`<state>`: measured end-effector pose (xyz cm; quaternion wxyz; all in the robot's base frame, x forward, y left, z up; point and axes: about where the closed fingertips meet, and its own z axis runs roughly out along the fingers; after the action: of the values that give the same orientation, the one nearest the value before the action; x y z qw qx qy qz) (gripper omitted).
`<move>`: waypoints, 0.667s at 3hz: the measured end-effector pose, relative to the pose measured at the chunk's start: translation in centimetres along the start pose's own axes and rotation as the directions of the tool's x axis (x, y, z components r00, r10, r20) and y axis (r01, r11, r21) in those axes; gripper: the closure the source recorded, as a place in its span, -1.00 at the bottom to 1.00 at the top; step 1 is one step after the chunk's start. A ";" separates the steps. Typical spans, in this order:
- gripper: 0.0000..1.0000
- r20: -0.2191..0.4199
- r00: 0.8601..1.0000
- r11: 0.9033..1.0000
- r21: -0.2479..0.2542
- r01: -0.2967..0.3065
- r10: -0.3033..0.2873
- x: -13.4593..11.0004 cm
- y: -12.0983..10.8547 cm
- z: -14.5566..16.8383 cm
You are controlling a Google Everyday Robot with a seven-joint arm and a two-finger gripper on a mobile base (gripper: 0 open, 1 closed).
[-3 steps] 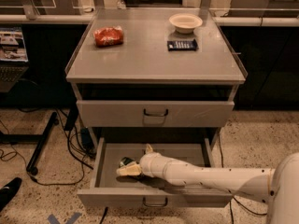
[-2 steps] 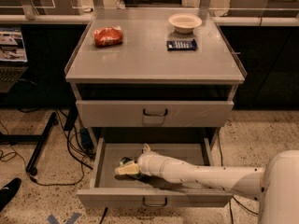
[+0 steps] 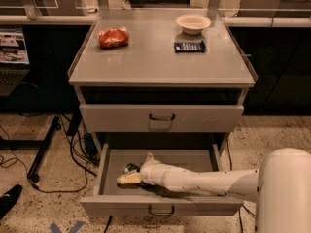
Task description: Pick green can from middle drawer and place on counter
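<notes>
The middle drawer (image 3: 109, 166) is pulled open below the closed upper drawer. The green can (image 3: 130, 168) lies inside it at the left, only partly visible as a small dark green shape. My gripper (image 3: 133, 173) reaches into the drawer from the right on the white arm (image 3: 199, 181) and sits right at the can, touching or nearly touching it. The arm hides part of the can. The counter (image 3: 146, 57) is the grey top of the cabinet above.
On the counter lie a red snack bag (image 3: 113, 37) at the back left, a white bowl (image 3: 193, 22) and a dark flat object (image 3: 189, 46) at the back right. The upper drawer (image 3: 161, 117) is closed. Cables and a stand leg (image 3: 43, 147) lie on the floor at the left.
The gripper has moved slightly down and sideways; the arm stays in the drawer with the gripper at the can.
</notes>
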<state>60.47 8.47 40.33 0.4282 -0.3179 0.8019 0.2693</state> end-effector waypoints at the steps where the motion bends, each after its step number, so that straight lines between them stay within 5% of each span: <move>1: -1.00 -0.011 1.000 1.000 0.016 -0.005 0.005 0.6 0.1 0.5; 2: -1.00 -0.029 1.000 1.000 0.028 -0.011 0.012 1.5 0.4 0.9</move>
<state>59.99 8.90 38.67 0.4193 -0.3113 0.8135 0.2558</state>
